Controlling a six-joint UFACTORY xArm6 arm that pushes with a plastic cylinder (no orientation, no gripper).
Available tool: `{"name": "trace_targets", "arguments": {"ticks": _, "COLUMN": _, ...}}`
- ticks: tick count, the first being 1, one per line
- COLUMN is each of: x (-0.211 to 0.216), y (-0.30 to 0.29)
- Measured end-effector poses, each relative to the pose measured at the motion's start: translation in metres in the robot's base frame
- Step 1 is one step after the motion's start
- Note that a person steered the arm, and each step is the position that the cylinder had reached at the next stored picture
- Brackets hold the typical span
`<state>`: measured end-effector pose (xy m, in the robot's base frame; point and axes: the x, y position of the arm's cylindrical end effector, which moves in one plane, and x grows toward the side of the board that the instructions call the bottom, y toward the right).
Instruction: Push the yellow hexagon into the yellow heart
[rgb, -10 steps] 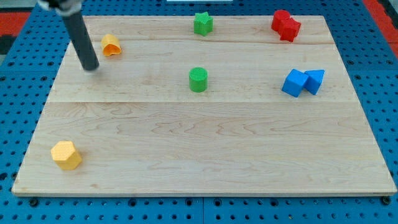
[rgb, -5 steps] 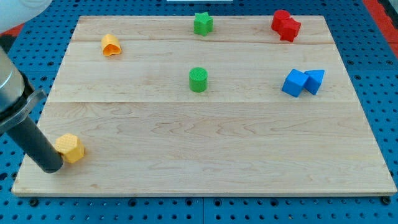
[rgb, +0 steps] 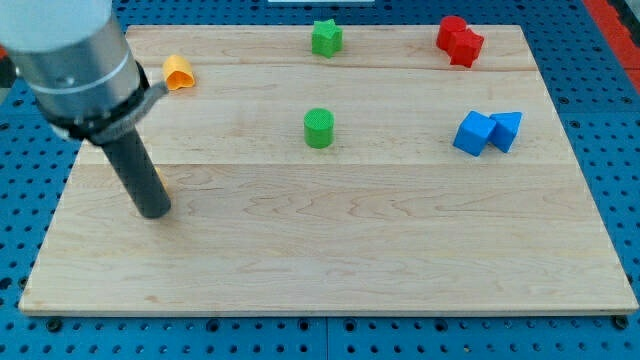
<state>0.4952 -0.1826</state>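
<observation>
The yellow heart (rgb: 178, 72) lies near the board's top left corner. My tip (rgb: 153, 209) rests on the board at the view's left, well below the heart. The yellow hexagon is almost wholly hidden behind the rod; only a thin yellow sliver (rgb: 163, 184) shows at the rod's right edge, just above the tip. The arm's grey body fills the view's top left and reaches close to the heart's left side.
A green star (rgb: 325, 37) sits at the top middle and a green cylinder (rgb: 318, 128) at the centre. Two red blocks (rgb: 459, 40) are at the top right. A blue cube (rgb: 473, 133) and a blue triangle (rgb: 507, 130) touch at the right.
My tip went from beside the heart to the bottom left, then up and right. The yellow hexagon moved from the bottom left corner up and right with the rod, toward the heart.
</observation>
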Motion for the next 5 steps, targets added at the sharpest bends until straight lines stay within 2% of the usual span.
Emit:
{"name": "trace_targets", "arguments": {"ticks": 2, "x": 0.010, "y": -0.021}}
{"name": "trace_targets", "arguments": {"ticks": 5, "x": -0.030, "y": -0.026}}
